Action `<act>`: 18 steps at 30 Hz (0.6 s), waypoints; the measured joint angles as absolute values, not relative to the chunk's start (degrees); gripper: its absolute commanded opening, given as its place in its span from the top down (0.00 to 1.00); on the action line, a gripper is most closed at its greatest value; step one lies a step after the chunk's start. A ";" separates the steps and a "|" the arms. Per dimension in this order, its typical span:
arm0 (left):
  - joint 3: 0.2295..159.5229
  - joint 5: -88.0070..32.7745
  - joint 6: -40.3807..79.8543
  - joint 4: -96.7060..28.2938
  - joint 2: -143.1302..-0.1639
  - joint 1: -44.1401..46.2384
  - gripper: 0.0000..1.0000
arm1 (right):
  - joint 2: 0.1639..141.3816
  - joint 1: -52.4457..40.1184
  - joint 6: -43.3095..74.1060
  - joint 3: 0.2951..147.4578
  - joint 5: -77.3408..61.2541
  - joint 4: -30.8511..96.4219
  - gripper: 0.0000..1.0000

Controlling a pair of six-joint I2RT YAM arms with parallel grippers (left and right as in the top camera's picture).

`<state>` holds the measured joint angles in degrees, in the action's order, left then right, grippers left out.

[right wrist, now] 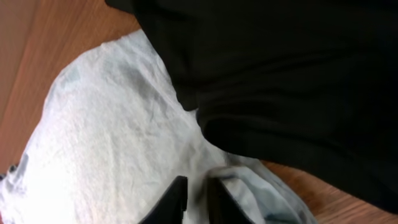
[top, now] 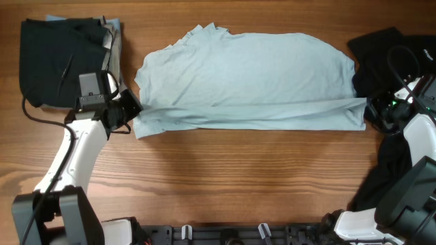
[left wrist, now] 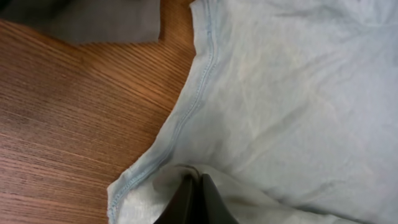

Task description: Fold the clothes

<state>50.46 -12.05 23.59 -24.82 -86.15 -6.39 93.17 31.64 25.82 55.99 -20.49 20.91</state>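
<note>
Obs: light-blue T-shirt [top: 248, 78] lies along the far edge of the surface [top: 225, 177], long axis left–right; left claw [top: 133, 107] clenched on its left hem, right claw [top: 373, 109] at the right hem (jaws slightly parted, grip unclear).

A light-blue T-shirt [top: 248, 75] is seen spread flat across the wooden surface [top: 225, 184], with a long band folded over along its lower edge. The left gripper [top: 131, 109] is placed at the shirt's lower left corner and the right gripper [top: 371, 112] at its lower right corner. To the left of the shirt, a folded black garment [top: 58, 61] is laid over a paler cloth [top: 116, 37]. At the shirt's right end, a loose black cloth [top: 378, 51] is heaped, touching it.
</note>
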 measured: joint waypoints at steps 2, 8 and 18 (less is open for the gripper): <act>50.46 -12.01 23.29 -24.51 -86.63 -6.39 0.44 | 93.17 31.64 25.71 55.99 -20.47 20.43 0.32; 50.46 -12.12 23.14 -23.94 -86.98 -6.37 0.16 | 93.17 31.64 25.26 55.99 -20.49 20.14 0.33; 50.61 -19.77 16.56 -32.75 -86.67 -5.93 0.37 | 90.70 31.64 21.96 55.99 -25.28 25.61 0.42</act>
<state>50.61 -19.77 16.56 -32.75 -86.67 -5.93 90.70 31.64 21.96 55.99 -25.28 25.61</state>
